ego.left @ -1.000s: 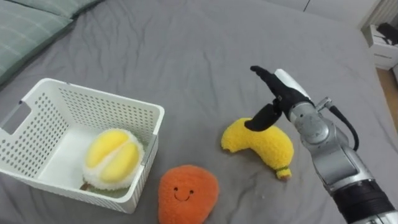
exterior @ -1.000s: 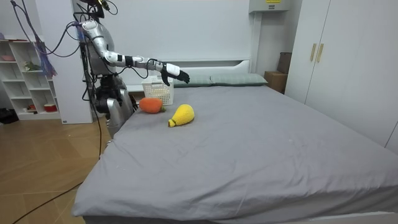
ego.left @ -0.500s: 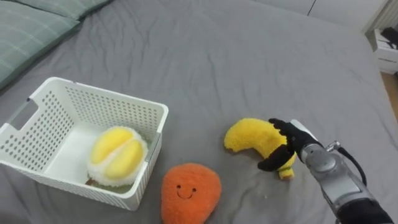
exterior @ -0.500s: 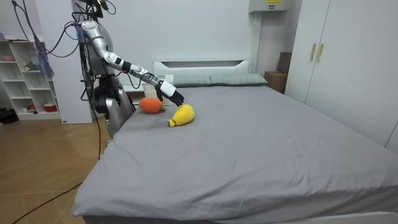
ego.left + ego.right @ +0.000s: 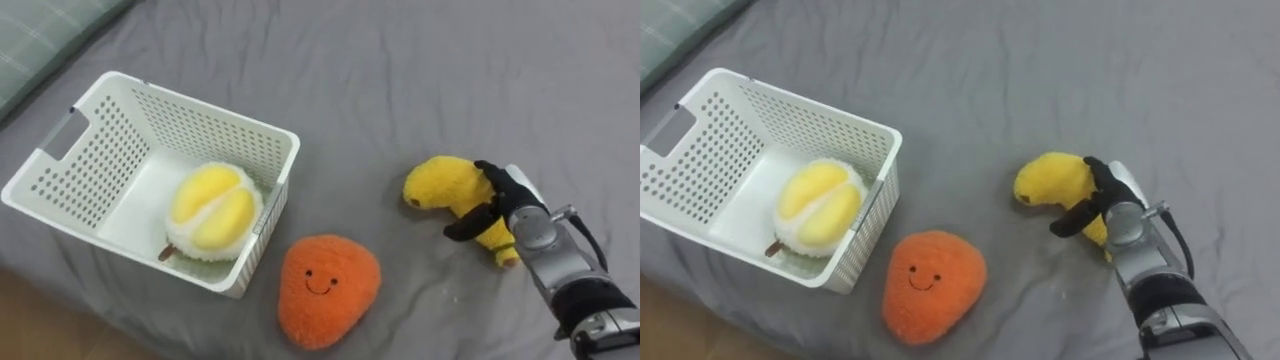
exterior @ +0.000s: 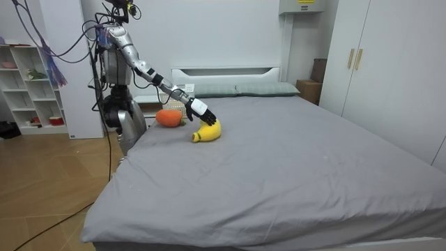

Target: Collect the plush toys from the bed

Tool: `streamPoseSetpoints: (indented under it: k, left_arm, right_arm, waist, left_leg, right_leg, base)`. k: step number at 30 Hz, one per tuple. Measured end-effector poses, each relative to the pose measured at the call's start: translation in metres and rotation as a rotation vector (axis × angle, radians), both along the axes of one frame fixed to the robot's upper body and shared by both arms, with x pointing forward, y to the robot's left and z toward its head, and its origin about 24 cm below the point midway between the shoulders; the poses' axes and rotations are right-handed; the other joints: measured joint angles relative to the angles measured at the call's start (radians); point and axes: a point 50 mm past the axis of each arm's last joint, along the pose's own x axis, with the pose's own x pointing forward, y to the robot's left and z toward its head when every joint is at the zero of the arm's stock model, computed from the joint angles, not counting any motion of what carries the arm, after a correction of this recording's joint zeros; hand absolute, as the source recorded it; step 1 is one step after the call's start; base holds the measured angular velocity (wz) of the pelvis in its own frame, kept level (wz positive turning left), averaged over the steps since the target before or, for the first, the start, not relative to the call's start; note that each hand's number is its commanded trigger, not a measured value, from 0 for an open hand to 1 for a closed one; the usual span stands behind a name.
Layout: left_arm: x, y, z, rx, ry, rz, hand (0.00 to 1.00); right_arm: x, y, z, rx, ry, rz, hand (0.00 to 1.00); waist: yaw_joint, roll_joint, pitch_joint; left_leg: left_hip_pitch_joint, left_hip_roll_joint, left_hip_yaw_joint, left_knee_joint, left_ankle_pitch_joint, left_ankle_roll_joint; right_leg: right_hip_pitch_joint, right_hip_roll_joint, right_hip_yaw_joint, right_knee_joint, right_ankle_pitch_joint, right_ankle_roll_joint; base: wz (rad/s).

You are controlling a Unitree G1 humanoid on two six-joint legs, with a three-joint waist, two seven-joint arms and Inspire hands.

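Note:
A yellow plush banana lies on the grey bed, and my right hand is at its right end with fingers and thumb open around it. An orange plush toy with a smiling face lies near the bed's front edge. A white perforated basket stands at the left and holds a yellow and white plush durian.
A green striped pillow lies at the far left beyond the basket. I stand at the bed's side near its head, leaning over it. The grey sheet stretches far to the right. White wardrobes stand across the room.
My right hand came down from above the banana and is still open around its right end; the banana has shifted a little. I have leaned further forward, so the eye views moved.

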Motion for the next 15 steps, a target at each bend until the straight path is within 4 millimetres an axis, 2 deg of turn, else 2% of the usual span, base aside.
streamPoseSetpoints:
  k: [5,15]
  left_arm:
    - [-0.002,0.0,-0.001,0.001,0.004,0.001,0.0]
    - [0.0,-0.001,0.0,0.004,-0.016,0.006,0.0]
  right_arm:
    - [0.0,-0.009,0.005,0.012,-0.042,-0.062,0.0]
    - [0.002,-0.013,0.009,-0.023,-0.079,-0.103,0.0]
  waist:
    - [0.0,0.0,0.0024]
    - [-0.002,-0.001,0.0213]
  left_leg:
    - [-0.009,0.0,0.001,-0.001,0.0,0.0]
    - [-0.021,0.0,0.0,0.001,0.001,0.001]
  right_leg:
    - [-0.012,0.001,0.002,-0.001,0.0,0.0]
    - [-0.02,-0.003,-0.001,0.0,0.0,0.0]
  base:
    - [0.0]
    - [0.0]
